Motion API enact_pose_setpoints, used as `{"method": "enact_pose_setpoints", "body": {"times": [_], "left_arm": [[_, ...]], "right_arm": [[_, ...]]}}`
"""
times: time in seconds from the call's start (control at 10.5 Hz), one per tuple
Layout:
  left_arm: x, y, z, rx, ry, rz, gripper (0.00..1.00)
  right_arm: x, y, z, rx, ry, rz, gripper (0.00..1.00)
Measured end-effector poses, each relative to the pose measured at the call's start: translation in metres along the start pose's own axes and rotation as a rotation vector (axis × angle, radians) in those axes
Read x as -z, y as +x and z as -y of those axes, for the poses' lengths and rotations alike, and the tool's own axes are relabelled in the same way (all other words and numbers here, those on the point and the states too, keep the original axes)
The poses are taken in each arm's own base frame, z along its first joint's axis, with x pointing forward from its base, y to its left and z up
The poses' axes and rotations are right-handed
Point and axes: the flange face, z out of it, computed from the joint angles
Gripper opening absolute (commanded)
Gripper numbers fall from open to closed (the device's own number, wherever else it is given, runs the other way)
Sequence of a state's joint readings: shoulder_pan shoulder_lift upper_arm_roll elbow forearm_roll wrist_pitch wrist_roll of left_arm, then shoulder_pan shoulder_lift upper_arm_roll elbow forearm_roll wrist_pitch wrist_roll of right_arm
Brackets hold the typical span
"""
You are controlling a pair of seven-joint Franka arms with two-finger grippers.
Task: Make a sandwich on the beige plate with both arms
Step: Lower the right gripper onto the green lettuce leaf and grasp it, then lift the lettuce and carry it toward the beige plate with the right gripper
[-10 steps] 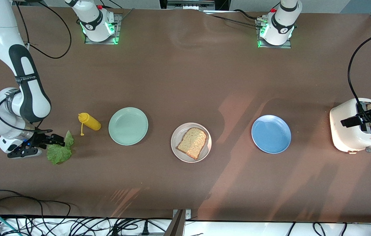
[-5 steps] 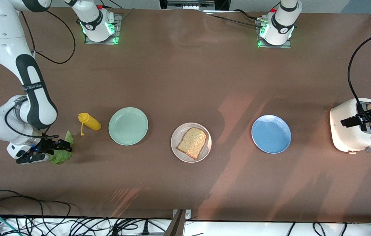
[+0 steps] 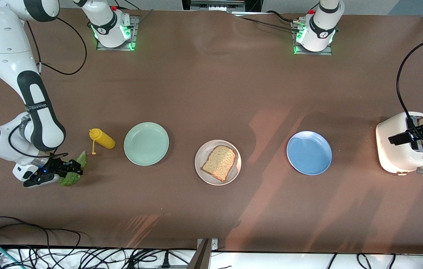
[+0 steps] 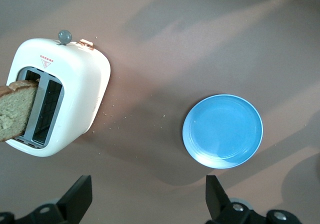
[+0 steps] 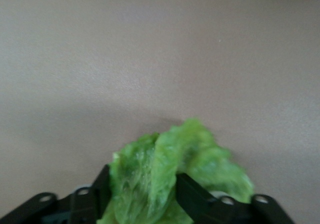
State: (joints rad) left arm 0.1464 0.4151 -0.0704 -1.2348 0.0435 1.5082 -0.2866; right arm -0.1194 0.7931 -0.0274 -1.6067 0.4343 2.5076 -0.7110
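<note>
The right gripper [image 3: 70, 167] is low at the table [image 3: 211, 93], at the right arm's end of it, and its two black fingers [image 5: 192, 199] are closing on the green lettuce leaf [image 3: 74, 172]. In the right wrist view the leaf [image 5: 170, 176] is bunched up between the fingers and stands out in front of them, with bare brown table around it. Just beside this gripper, a little farther from the front camera, a yellow squeeze bottle [image 3: 102, 138] lies on its side. Next along the table comes a mint-green plate [image 3: 146, 144], with nothing on it.

The beige plate [image 3: 202, 170] sits in the middle of the table, between the mint-green plate and a blue plate [image 3: 309, 152]. One slice of brown toast [image 3: 220, 163] lies flat on it, turned a little at an angle, and nothing covers the slice. So the sandwich has only its bottom slice on the plate.

The left gripper [image 4: 145, 201] hangs above the table at the left arm's end, over the ground between the white toaster [image 3: 405, 144] and the blue plate [image 4: 222, 130]. Its fingers are spread wide and hold nothing; in the left wrist view only their tips show, well apart. A second slice of toast [image 4: 15, 111] stands out of one slot of the toaster [image 4: 75, 84], the other slot looks dark. The left arm waits there.
</note>
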Motion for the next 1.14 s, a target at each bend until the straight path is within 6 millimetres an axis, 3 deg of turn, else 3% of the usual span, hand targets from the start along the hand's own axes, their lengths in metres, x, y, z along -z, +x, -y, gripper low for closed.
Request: {"method": "enact_pose_setpoints", "body": {"times": [0.38, 0.67, 1.14], "left_arm": [[0.0, 0.0, -0.001, -0.001, 0.0, 0.0, 1.0], [0.0, 0.0, -0.001, -0.002, 0.0, 0.0, 1.0], [-0.001, -0.001, -0.002, -0.003, 0.0, 0.002, 1.0]], "right_arm": [[0.056, 0.012, 0.02, 0.069, 0.072, 0.081, 0.0], [0.094, 0.012, 0.017, 0.101, 0.121, 0.181, 0.0], [0.208, 0.053, 0.032, 0.158, 0.158, 0.289, 0.0]]}}
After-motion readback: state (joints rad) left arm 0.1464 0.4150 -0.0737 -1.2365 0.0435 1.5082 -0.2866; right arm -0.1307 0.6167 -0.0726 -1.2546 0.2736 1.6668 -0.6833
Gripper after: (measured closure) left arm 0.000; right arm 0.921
